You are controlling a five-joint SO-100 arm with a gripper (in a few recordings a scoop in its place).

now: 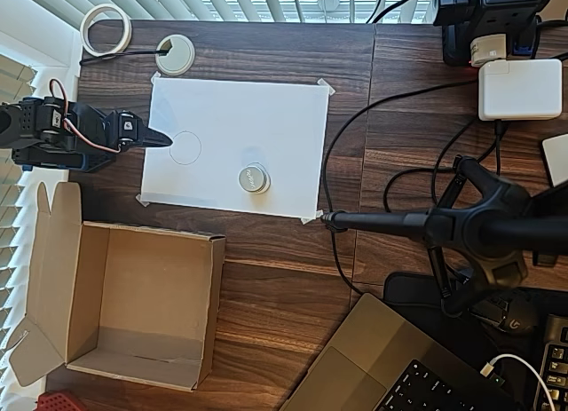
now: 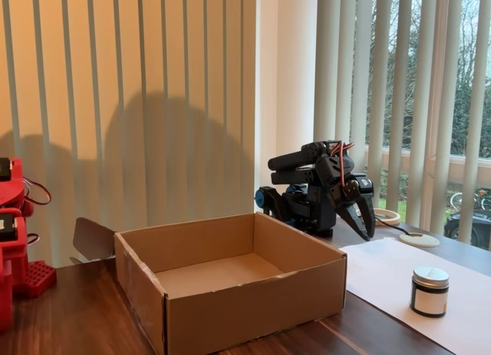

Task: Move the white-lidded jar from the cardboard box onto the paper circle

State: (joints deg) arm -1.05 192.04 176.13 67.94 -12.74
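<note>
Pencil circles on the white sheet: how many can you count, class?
1: a circle near the sheet's left edge in the overhead view. The jar may hide another.

Daylight comes through the vertical blinds [image 2: 153, 102] behind the desk; in the fixed view they glow evenly, and the arm [image 2: 318, 186] stands dark and backlit, its detail still visible. A broad soft shadow lies across the blinds. The outdoor view at right is soft but readable. In the overhead view the sheet [image 1: 235, 149] is bright, near overexposed, its pencil lines faint. The jar [image 1: 253, 178] casts little shadow. Both pictures are sharp
</note>
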